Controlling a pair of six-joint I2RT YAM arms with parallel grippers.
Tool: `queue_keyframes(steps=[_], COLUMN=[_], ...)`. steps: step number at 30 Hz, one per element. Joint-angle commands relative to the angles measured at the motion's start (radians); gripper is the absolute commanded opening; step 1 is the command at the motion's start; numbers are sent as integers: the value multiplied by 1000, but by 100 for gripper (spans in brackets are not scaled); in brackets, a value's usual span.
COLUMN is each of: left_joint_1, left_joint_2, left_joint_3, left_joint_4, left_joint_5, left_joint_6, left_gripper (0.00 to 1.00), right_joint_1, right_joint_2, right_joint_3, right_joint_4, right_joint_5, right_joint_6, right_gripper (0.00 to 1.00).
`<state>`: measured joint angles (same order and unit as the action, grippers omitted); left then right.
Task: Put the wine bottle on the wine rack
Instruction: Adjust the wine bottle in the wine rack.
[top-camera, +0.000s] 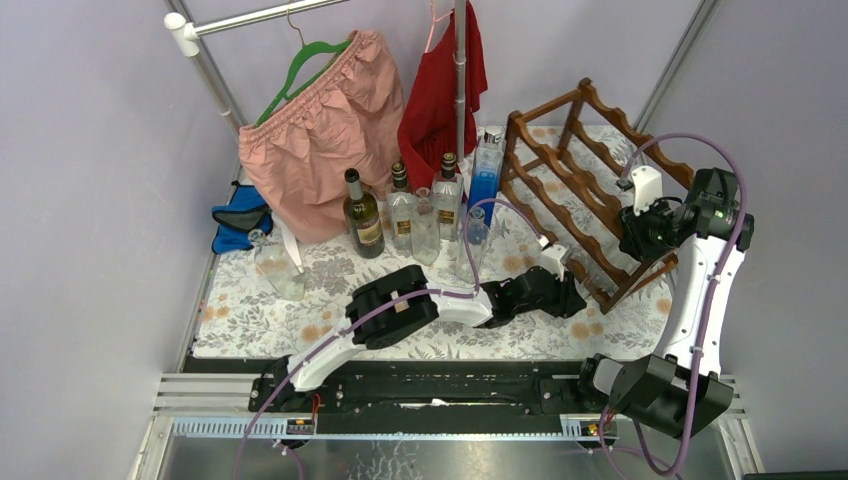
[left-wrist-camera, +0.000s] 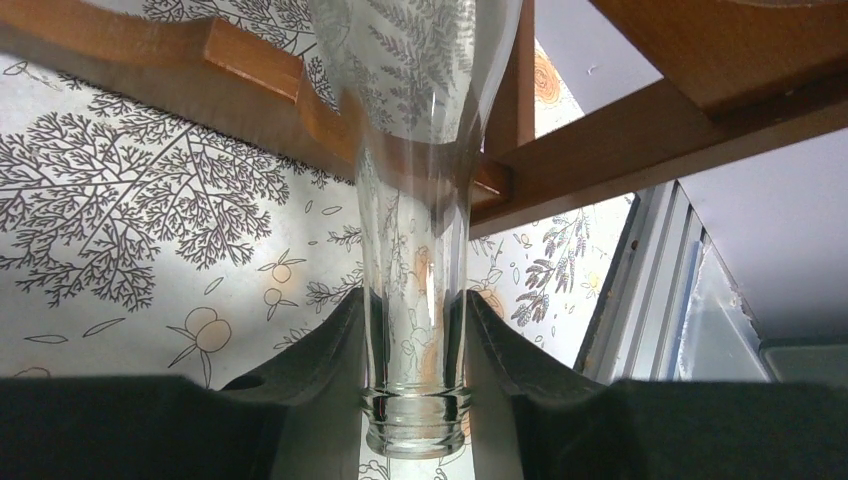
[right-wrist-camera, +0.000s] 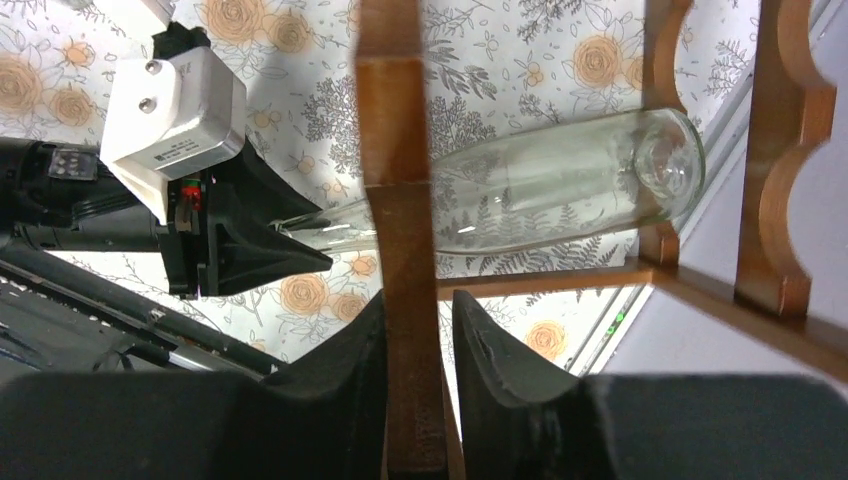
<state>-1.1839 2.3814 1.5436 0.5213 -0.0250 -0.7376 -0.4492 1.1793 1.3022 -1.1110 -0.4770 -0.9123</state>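
wine bottle (right-wrist-camera: 560, 185): laid low inside the wine rack (top-camera: 590, 190), neck outward | left jaws: clamped on its neck, probably so it can be slid home | right jaws: closed around a rack upright, apparently to steady the frame

Pale lilac walls (top-camera: 90, 200) are closing in the scene on three sides under soft, even light. A flowered tablecloth (top-camera: 250, 320), grey leaves and orange roses on white, is covering the table. At eleven o'clock a white clothes rail (top-camera: 260, 17) is slanting across, with a pink garment (top-camera: 320, 150) hanging from it. At twelve o'clock a red garment (top-camera: 440, 100) is hanging behind an upright pole (top-camera: 460, 60). At six o'clock an aluminium rail (top-camera: 440, 428) is running along the near edge.
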Motion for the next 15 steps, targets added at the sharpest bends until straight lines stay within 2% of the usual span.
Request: queue_keyframes(steps=[1,6,15], left_joint_1=[-11,-17,-2], left_joint_2=[38,39,24], left_joint_3=[-11,-36,-16], left_joint_4=[-19,10,36], left_joint_5=[-13,-25,82], left_joint_6=[17,3,187], left_gripper=[0,0,0], right_joint_1=[-3,-3,-3], right_joint_2=[-7,-4,34], right_joint_3=[-35,-45,-1], right_joint_4=[-4,-27,-94], right_joint_5=[32,13,-43], right_joint_6=[21,-3,-62], right_gripper=[26,23,25])
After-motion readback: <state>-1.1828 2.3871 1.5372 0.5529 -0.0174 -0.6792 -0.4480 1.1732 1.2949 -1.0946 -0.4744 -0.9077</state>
